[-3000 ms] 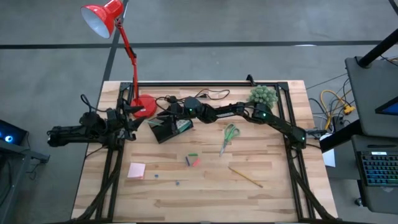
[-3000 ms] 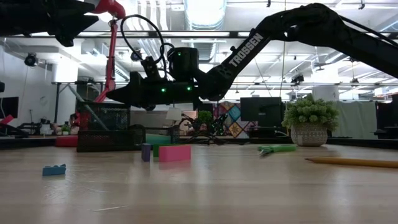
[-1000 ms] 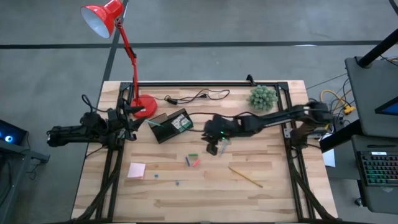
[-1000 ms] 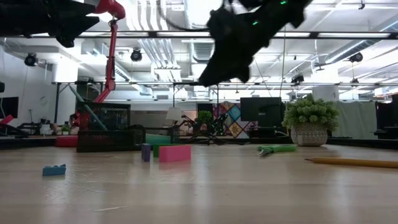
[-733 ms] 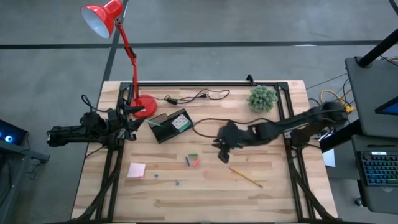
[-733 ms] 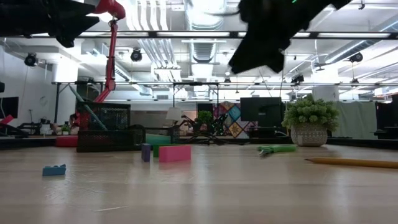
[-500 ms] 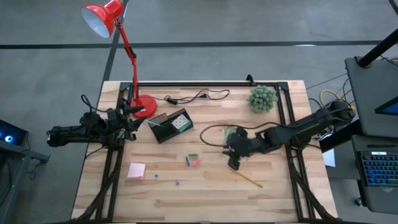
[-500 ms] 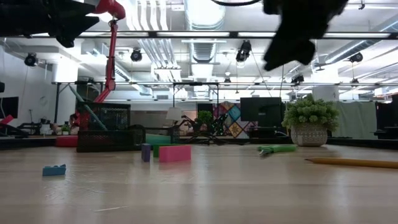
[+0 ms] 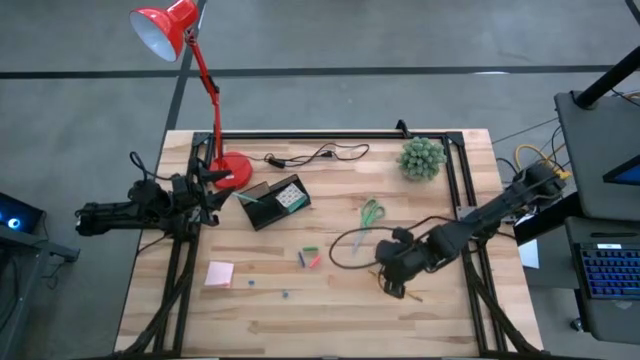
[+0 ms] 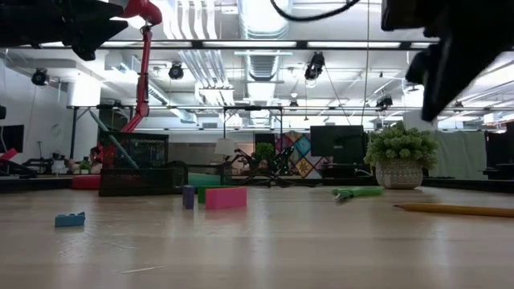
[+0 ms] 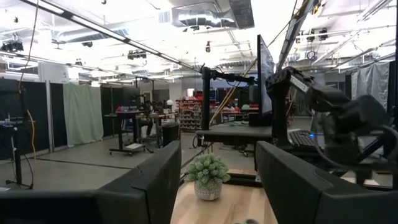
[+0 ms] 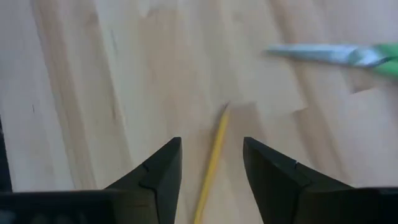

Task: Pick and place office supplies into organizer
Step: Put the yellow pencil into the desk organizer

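**A:** From above, what's new?

**B:** Shows the right gripper (image 9: 397, 276) over the pencil (image 9: 409, 293) near the table's (image 9: 300, 320) front right. Has swung there from the organizer (image 9: 273, 203), passing the scissors (image 9: 371, 213). Leaves the left gripper (image 9: 205, 195) parked at the left edge.

**A:** At table height?

**B:** Catches only the right arm's dark bulk at upper right. Has the pencil lying flat below it, the scissors farther back and the organizer far left.

**A:** Left wrist?

**B:** Looks past spread, empty fingers (image 11: 155, 180) toward the plant (image 11: 208, 175).

**A:** Right wrist?

**B:** Frames the pencil between two parted fingers (image 12: 163, 167), not touching either. Spread wider than a second ago, holding nothing.

**A:** Meaning?

**B:** Looks like the pencil comes next: lower, close, then carry it across to the organizer. Could roll or slip, being thin and flat on the wood.
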`<control>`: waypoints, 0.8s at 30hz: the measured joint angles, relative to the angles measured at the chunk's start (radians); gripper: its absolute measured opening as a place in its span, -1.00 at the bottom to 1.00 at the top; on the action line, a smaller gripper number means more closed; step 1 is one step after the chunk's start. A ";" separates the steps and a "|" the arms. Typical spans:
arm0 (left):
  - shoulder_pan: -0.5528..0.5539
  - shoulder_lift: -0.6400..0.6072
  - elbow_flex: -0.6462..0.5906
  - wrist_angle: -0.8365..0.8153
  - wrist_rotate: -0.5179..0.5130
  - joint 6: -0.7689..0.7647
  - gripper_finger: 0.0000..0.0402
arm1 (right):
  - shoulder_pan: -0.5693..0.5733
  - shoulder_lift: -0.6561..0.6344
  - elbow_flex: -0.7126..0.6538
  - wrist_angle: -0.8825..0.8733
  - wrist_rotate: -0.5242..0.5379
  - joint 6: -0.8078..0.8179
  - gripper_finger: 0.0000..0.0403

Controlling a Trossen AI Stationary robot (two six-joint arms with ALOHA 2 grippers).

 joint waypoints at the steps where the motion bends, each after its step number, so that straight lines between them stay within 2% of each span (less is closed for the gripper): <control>1: 0.000 0.000 0.000 0.000 -0.001 0.000 -0.03 | 0.006 0.018 0.000 0.001 -0.014 0.000 -0.20; 8: 0.000 0.000 0.000 0.006 -0.005 0.001 -0.03 | 0.014 0.151 0.025 0.001 -0.118 0.001 -0.24; 24: 0.000 0.000 0.000 0.006 -0.005 0.001 -0.03 | 0.004 0.262 0.028 -0.025 -0.122 0.011 -0.22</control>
